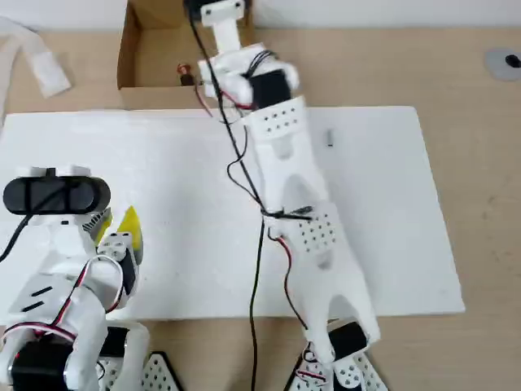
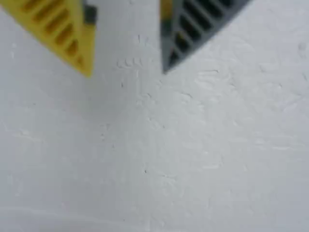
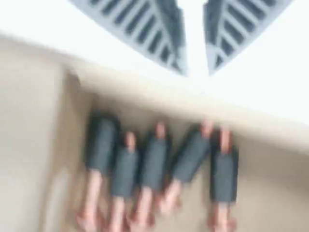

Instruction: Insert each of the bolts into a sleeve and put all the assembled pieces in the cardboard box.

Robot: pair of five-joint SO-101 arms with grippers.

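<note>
Bolts (image 3: 224,138) in sleeves (image 3: 154,162), five side by side, inside cardboard box (image 1: 155,45)

Blurred in the right wrist view: five assembled pieces (image 3: 154,164), lower ends cut off. Half hidden behind the right arm (image 1: 293,179): cardboard box (image 1: 124,49).

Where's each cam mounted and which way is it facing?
High: fixed overhead, looking down on board, box, left arm, right arm.
Left wrist: on the left arm, facing down at the board; left gripper shows, open.
Right wrist: on the right arm, facing into the box at five assembled pieces; right gripper shows, open.
Shared: high and right wrist both see the box.
</note>
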